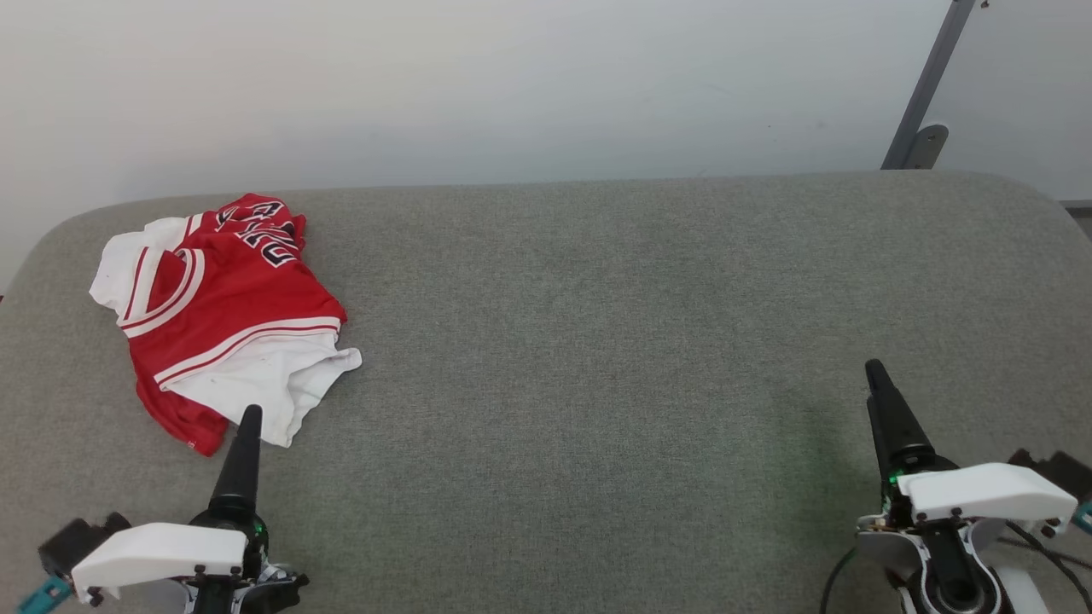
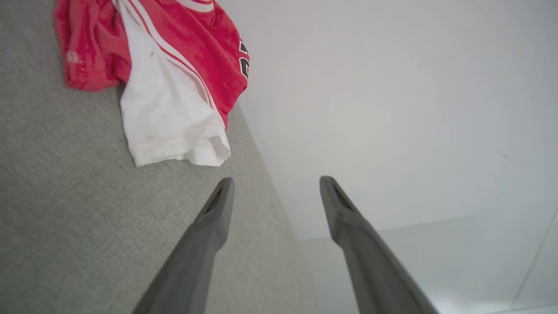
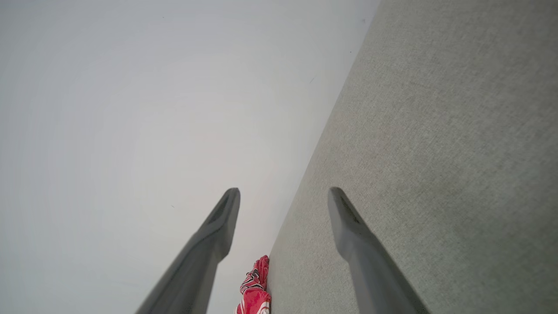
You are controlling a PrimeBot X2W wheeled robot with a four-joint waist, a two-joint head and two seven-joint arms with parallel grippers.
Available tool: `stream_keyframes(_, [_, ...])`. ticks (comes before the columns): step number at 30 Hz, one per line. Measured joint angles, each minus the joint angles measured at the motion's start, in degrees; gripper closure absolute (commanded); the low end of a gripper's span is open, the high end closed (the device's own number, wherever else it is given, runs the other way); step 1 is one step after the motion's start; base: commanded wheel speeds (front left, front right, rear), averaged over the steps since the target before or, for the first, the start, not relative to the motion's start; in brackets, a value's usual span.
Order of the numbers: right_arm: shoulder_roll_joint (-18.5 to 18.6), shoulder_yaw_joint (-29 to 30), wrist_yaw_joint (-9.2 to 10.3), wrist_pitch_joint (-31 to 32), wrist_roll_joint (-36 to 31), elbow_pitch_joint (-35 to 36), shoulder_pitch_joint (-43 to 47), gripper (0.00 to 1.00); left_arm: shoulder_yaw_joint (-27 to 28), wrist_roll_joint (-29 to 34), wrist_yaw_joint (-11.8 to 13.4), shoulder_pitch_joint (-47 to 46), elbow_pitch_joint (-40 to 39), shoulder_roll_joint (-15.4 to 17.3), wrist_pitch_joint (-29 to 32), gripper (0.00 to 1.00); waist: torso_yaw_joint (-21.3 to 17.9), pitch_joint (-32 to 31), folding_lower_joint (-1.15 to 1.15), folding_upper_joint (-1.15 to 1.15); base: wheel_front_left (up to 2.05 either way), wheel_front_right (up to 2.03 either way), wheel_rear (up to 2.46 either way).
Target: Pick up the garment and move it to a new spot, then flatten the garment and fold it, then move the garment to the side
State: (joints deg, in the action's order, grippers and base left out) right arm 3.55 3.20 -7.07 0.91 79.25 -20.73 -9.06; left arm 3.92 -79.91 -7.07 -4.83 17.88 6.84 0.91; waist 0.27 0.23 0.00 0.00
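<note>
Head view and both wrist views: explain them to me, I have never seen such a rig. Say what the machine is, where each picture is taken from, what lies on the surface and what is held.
It is a wheeled robot with two arms, each ending in a two-fingered gripper. The wide picture comes from a camera on its head, looking down at a grey cloth-covered surface. The other two come from cameras on the wrists, looking along the fingers: one shows the left gripper, the other the right gripper. Both are open and hold nothing. On the surface lies a crumpled red and white garment, at the robot's left, just ahead of the left gripper and apart from it.
</note>
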Motion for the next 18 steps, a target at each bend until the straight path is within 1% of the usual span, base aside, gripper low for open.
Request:
stream_keyframes(9, [0.26,-1.56,0.0,-2.03,-12.87,0.01,-1.88,0.0,0.12,13.23,0.0,-0.64,-1.33,1.01,-2.03,0.0,0.13,0.0,0.0,0.0,0.0,0.0,0.0])
stream_keyframes(10, [0.3,-1.67,0.0,-2.27,-14.49,0.02,-2.17,0.0,0.14,14.39,0.0,-0.64,-1.46,1.08,-2.34,0.0,0.14,0.0,0.0,0.0,0.0,0.0,0.0])
stream_keyframes(11, [0.3,-1.67,0.0,-2.27,-14.49,0.02,-2.17,0.0,0.14,14.39,0.0,-0.64,-1.46,1.08,-2.34,0.0,0.14,0.0,0.0,0.0,0.0,0.0,0.0])
stream_keyframes(18, [0.47,-1.78,0.0,-3.55,-25.38,-0.23,-3.35,0.0,-0.08,24.27,-0.01,-0.64,-1.64,2.11,-3.74,0.0,0.26,0.06,0.0,0.0,0.0,0.0,0.0])
